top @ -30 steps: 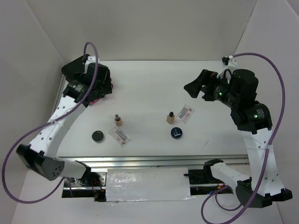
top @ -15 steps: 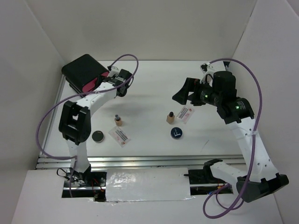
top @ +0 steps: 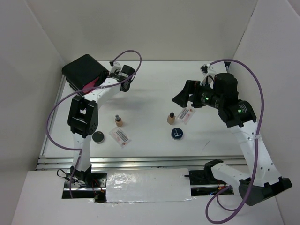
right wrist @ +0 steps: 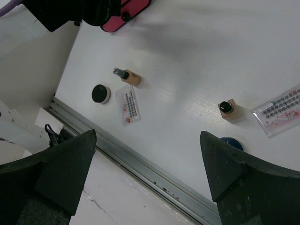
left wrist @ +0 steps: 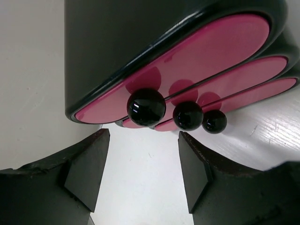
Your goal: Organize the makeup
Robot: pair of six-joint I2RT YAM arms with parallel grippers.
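The makeup lies spread over the white table: two tan bottles [top: 118, 121] [top: 171, 118], a black compact [top: 98, 137], a blue-rimmed compact [top: 176, 133] and two white red-printed packets [top: 120, 136] [top: 186, 114]. My left gripper [top: 104, 82] [left wrist: 143, 154] is open at the pink front of the black drawer box [top: 84, 69]. The nearest black knob [left wrist: 146, 107] sits just beyond its fingertips, with nothing between them. My right gripper [top: 181, 93] [right wrist: 145, 159] hangs wide open and empty above the right-hand bottle [right wrist: 228, 109] and packet [right wrist: 281, 108].
The drawer box [left wrist: 140, 37] stands in the far left corner with three pink drawer fronts, each with a black knob. White walls close in the table on the left, back and right. A metal rail [right wrist: 140, 164] runs along the near edge.
My left arm has swung off the top of the box and now points its gripper at the pink drawer fronts from the right. My right gripper has shifted left toward the right-hand bottle.
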